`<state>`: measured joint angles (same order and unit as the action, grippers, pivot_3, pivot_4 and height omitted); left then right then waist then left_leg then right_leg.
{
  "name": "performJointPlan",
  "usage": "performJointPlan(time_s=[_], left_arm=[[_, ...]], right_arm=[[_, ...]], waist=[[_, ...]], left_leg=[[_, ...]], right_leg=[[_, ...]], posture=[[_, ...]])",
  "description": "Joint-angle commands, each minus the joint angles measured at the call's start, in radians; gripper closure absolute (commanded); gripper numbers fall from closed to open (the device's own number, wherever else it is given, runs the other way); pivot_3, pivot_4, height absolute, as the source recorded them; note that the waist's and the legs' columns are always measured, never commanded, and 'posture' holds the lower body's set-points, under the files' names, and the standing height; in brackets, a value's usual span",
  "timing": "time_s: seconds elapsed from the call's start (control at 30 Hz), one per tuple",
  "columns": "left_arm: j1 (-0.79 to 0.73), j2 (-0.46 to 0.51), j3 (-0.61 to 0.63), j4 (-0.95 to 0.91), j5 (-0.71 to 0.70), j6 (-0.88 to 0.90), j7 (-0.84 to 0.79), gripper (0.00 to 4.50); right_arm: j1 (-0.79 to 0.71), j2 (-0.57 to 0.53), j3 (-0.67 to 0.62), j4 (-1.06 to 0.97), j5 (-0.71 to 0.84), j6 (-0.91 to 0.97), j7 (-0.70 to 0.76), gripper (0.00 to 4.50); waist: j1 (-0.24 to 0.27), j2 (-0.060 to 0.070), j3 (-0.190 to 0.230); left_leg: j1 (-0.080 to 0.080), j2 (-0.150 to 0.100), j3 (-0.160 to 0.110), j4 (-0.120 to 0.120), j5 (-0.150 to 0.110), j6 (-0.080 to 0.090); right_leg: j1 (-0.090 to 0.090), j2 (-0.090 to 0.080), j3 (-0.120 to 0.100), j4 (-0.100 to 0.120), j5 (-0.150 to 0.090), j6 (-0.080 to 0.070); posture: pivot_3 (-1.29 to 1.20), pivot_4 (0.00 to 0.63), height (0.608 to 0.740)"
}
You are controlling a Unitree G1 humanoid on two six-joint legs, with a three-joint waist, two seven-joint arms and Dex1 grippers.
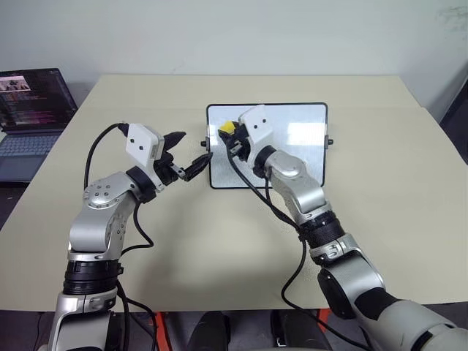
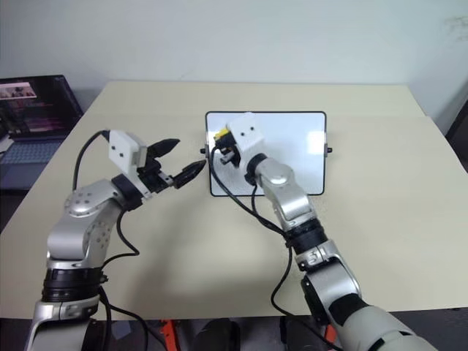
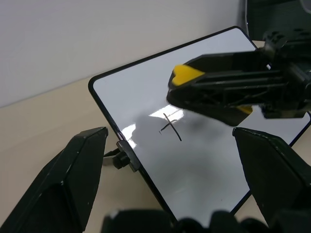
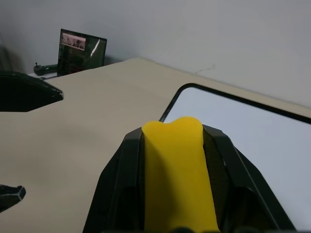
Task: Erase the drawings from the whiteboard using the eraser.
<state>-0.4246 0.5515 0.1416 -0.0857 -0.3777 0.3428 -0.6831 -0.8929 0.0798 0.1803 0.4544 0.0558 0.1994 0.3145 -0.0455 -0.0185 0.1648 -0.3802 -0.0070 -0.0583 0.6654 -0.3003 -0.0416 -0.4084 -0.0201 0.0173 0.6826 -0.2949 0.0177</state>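
Clearly soft, light eraser [image 4: 177,170], squeezed between shut right claw [image 1: 232,140] over whiteboard [image 1: 292,124] near plus mark [image 3: 171,127]; best gripped mid-sides. Left claw [image 1: 191,152] open, empty, beside board.

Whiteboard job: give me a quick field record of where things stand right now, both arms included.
whiteboard: stands tilted up on the table, glossy, black frame
drawings: a plus sign near the board's left end, not yet erased; other marks cannot be made out
eraser: yellow, clamped in the right gripper, over the board's left end near the plus sign
eraser contact with board: cannot tell
left gripper: jaws open, holds nothing, level beside the board's left edge
laptop: open, at the table's far left corner
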Motion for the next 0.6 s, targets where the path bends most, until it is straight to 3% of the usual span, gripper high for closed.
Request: performJointPlan(time_s=[0.03, 0.6], left_arm=[[0.001, 0.004, 0.014, -0.048, -0.006, -0.009, 0.008, 0.00], [0.034, 0.007, 0.028, -0.091, -0.020, 0.011, 0.031, 0.00]], right_arm=[[-0.055, 0.015, 0.004, 0.078, -0.021, -0.098, 0.016, 3.21], [-0.238, 0.034, 0.022, 0.528, -0.177, -0.389, -0.071, 3.21]], waist=[[-0.001, 0.000, 0.000], [-0.012, 0.000, 0.000]], left_leg=[[0.000, 0.000, 0.000, 0.000, 0.000, 0.000], [0.000, 0.000, 0.000, 0.000, 0.000, 0.000]], right_leg=[[0.000, 0.000, 0.000, 0.000, 0.000, 0.000], [-0.001, 0.000, 0.000, 0.000, 0.000, 0.000]], posture=[[0.00, 0.150, 0.740], [0.00, 0.150, 0.740]])
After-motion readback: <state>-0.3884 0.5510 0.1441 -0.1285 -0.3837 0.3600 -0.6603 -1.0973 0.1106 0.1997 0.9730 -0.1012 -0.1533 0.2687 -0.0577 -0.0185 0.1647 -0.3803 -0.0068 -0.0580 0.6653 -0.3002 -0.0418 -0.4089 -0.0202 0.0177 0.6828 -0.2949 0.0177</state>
